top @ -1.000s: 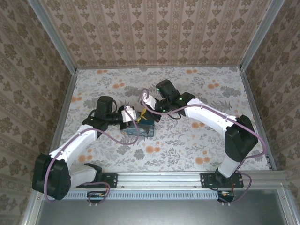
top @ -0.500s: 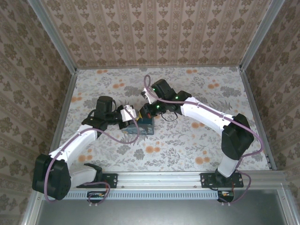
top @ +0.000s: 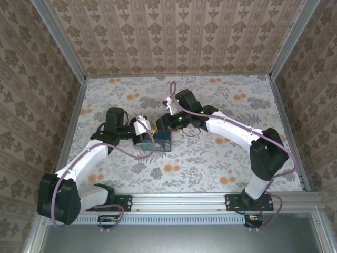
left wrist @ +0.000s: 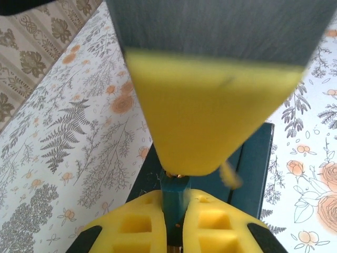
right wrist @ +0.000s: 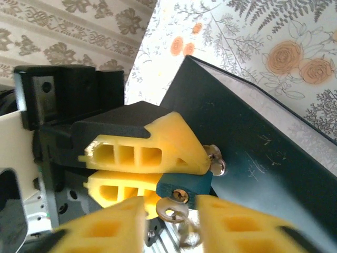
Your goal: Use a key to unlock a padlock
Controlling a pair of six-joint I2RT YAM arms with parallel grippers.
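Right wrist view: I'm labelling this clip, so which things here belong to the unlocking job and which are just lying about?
Job: padlock, clamped in the left gripper; key, at its keyhole; right gripper, jaws apart around the key.
Lying about: dark teal box; floral tabletop.

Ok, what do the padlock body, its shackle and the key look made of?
The padlock body has a matte teal coat, likely painted metal, though plastic can't be ruled out. The shackle is bare polished metal, silvery with bright glints. The key looks like thin pale metal, shiny at its looped end.
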